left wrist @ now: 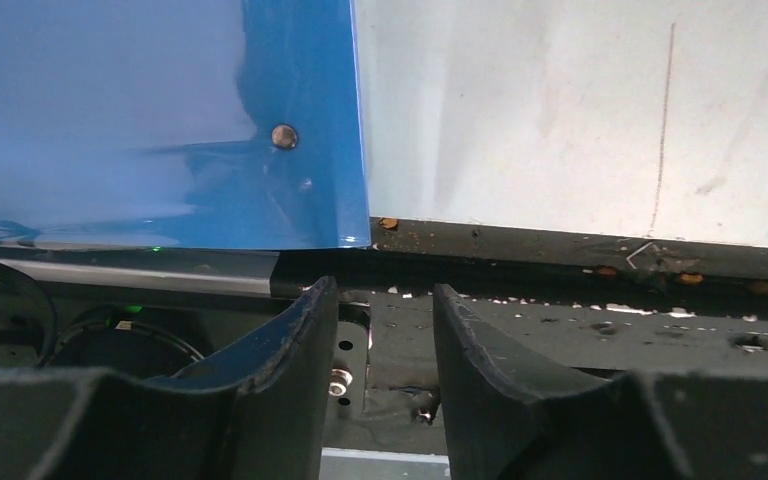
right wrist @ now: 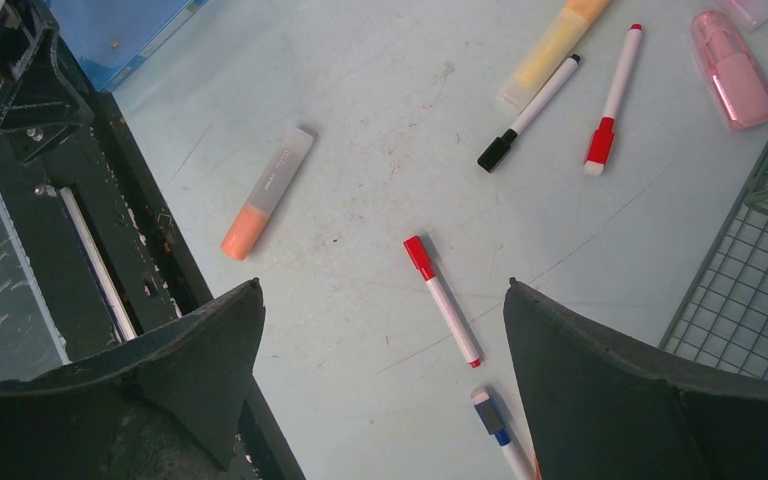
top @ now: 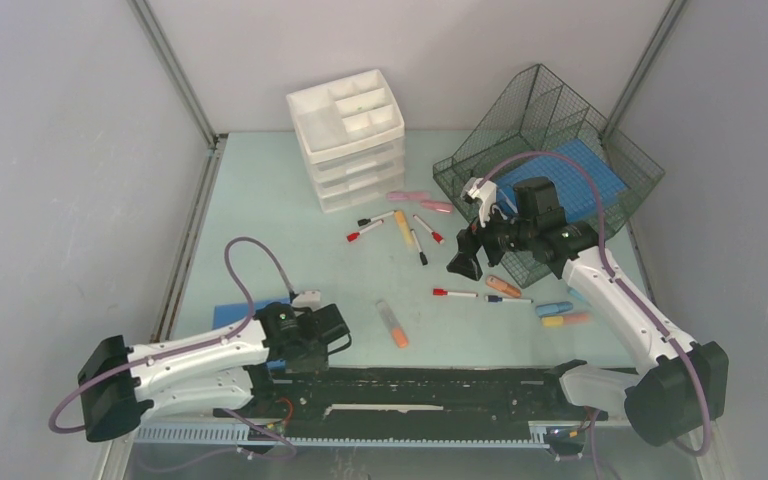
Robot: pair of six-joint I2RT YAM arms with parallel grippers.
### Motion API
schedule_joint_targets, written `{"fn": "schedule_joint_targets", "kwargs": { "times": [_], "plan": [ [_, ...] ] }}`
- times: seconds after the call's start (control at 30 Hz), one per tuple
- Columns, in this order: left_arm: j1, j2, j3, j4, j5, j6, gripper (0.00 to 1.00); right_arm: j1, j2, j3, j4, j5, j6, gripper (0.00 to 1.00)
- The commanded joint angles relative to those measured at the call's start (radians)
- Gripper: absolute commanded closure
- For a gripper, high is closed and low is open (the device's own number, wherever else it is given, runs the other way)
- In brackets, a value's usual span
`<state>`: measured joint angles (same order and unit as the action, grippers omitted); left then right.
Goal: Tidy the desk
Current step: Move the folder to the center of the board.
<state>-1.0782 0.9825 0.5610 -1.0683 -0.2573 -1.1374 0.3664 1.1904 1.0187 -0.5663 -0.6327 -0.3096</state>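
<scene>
Desk-organizing job, early stage by the look of it: pens lie scattered over the desk (top: 290, 230), the mint-green tabletop that fills the floor of the grey-walled cell.

- Right gripper (right wrist: 382, 292): jaws spread wide, empty, hovering over the right-centre of the desk. A red-capped marker (right wrist: 443, 300) lies directly under the gap, likely the pick in hand. Next move calls for a straight descent and little or no wrist turn, as the fingers already close across the barrel rather than along it.
- Left gripper (left wrist: 382, 290): jaws partly apart, nothing between them, low over the black rail (top: 440, 385) at the near-left, just beside the corner of a blue folder (left wrist: 160, 120).
- Obstacles: a blue-capped marker (right wrist: 495, 432) lies just beside the target's near end and could be nudged. The wire-mesh tray (top: 550, 110) stands close on the right.
- Other stock: orange highlighter (right wrist: 265, 195) to the left; yellow highlighter (right wrist: 550, 45), black-capped marker (right wrist: 530, 110), a second red marker (right wrist: 612, 100) and a pink item (right wrist: 730, 70) farther off; white drawer unit (top: 350, 140) at the far edge.
</scene>
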Motion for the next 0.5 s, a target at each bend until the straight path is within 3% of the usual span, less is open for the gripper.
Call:
{"fn": "schedule_joint_targets", "kwargs": {
  "times": [0.0,0.2,0.47],
  "plan": [
    [-0.008,-0.066,-0.027,-0.005,-0.030,-0.071,0.51,0.005,-0.030,0.038,-0.002,0.004,-0.007,0.04],
    [0.012,-0.056,-0.121,0.125,-0.076,-0.113,0.48,-0.007,-0.038,0.039,-0.003,-0.002,-0.003,0.04],
    [0.080,-0.087,-0.123,0.177,-0.182,-0.120,0.49,-0.018,-0.050,0.038,-0.001,-0.012,-0.001,0.04]
  ]
}}
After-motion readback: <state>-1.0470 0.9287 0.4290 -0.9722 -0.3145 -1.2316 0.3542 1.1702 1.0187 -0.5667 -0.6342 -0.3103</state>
